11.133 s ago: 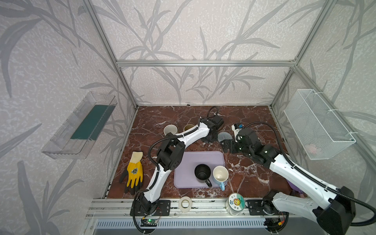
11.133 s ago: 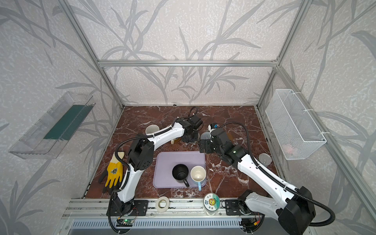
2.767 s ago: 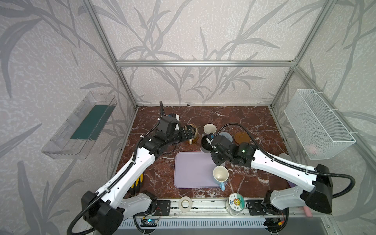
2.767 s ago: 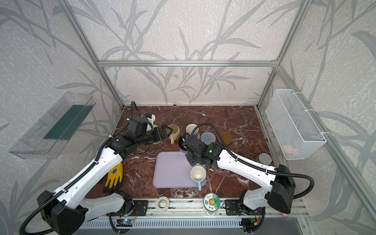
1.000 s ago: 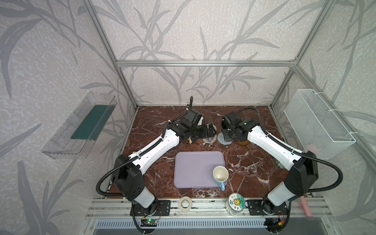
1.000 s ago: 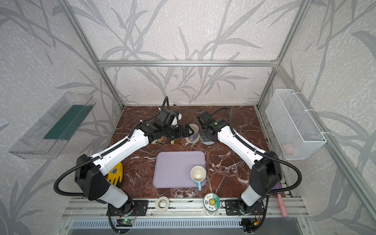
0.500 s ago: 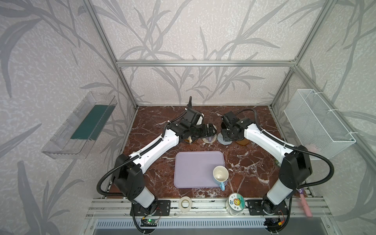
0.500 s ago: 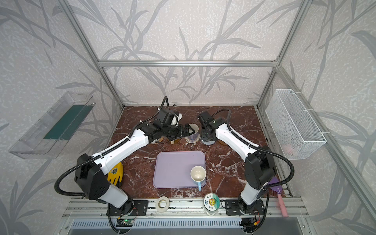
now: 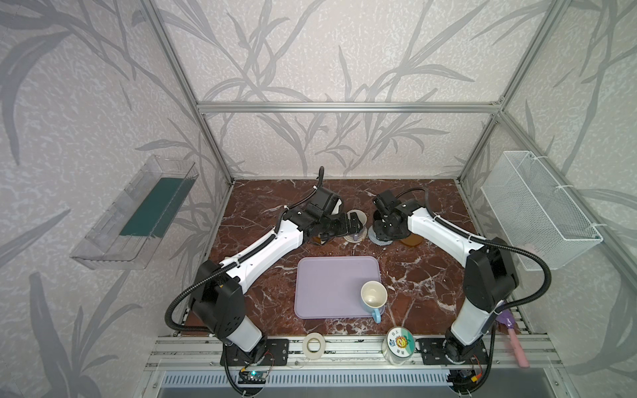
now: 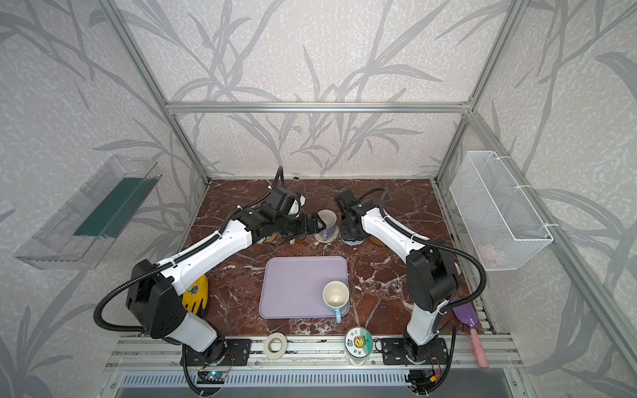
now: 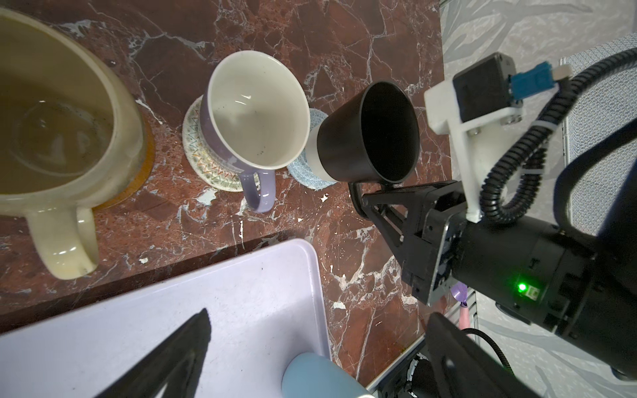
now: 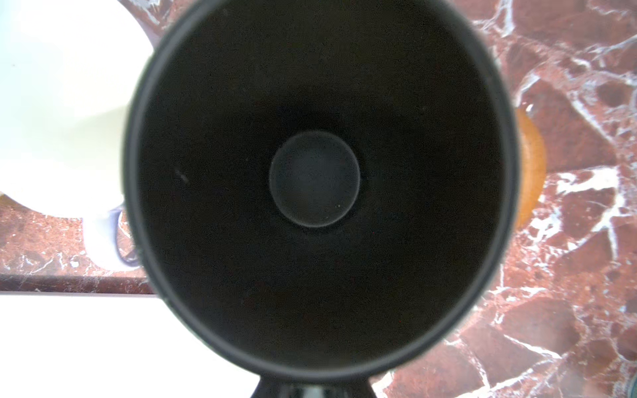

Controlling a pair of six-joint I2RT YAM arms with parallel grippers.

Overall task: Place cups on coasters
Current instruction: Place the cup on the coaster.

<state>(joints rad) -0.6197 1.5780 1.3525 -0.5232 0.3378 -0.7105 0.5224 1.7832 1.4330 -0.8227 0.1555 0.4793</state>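
rt wrist view: black mug [image 12: 310,179] fills frame, rim blurred, hiding most of a brown coaster [image 12: 531,165]. lt wrist view: beige mug [image 11: 58,131] & light blue mug [image 11: 320,375] cropped by frame edge; grey-blue coaster [image 11: 305,175] mostly under black mug.

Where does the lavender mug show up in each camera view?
Both top views: lavender mug mid-back, behind the lavender tray.
Left wrist: between beige mug and black mug.
Right wrist: pale blur beside the black mug.
Shared landmark: that tray, washed white in right wrist.
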